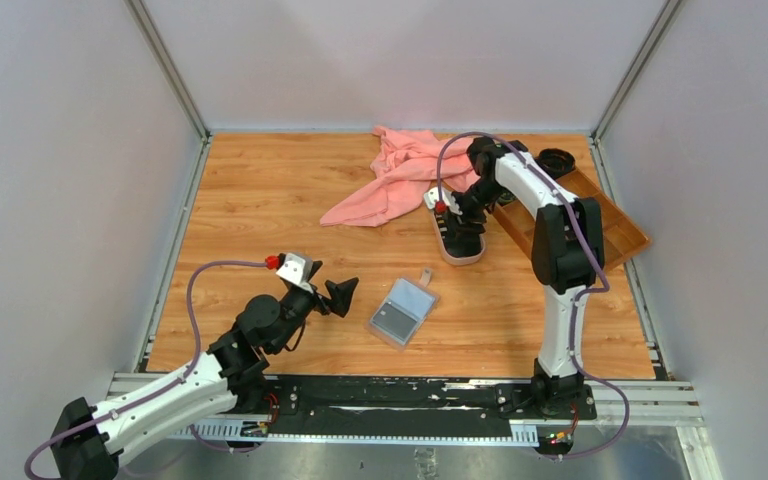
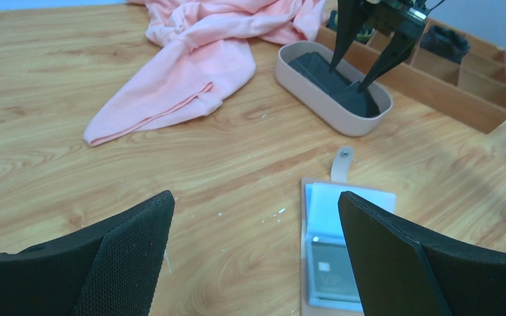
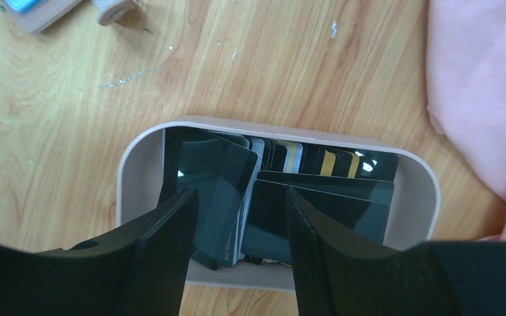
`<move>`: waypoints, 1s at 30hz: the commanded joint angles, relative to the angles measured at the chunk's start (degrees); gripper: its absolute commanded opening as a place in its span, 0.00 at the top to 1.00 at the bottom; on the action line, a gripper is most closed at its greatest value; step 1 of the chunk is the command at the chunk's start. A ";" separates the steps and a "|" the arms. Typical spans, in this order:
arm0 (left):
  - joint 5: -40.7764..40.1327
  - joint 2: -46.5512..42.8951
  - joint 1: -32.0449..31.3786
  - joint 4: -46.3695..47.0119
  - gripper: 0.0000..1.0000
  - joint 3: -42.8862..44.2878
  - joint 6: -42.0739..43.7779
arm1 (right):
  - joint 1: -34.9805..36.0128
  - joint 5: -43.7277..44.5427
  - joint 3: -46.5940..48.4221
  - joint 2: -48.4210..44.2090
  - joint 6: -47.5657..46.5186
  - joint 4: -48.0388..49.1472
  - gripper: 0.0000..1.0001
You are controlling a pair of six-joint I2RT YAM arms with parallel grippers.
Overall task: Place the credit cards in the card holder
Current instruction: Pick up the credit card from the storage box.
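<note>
The right wrist view alone shows the credit cards (image 3: pixel 323 207) overlapping inside the oval tray (image 3: pixel 428 191) at the centre of the frame, with the right end effector (image 3: pixel 240 204) over them, jaws partly apart and gripping nothing. The card holder (image 1: pixel 402 312) lies open on the bench (image 1: pixel 260 200) at lower centre of the top view. The left wrist view shows a grey card in its sleeve, half hidden behind a finger of the left end effector (image 2: pixel 255 197), which gapes wide and empty; the lettering is too blurred to read
</note>
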 commanded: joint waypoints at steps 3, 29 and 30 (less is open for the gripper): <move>-2.66 -0.26 0.40 -0.49 0.00 -1.03 2.63 | -0.74 2.25 3.33 3.86 1.14 -5.38 0.45; -2.86 1.45 0.38 -0.48 0.00 -0.60 2.49 | -2.06 1.73 9.08 8.93 12.34 -3.97 0.89; -2.86 1.50 0.38 -0.48 0.00 -0.53 2.49 | -2.33 1.25 9.18 8.63 12.67 -3.54 0.92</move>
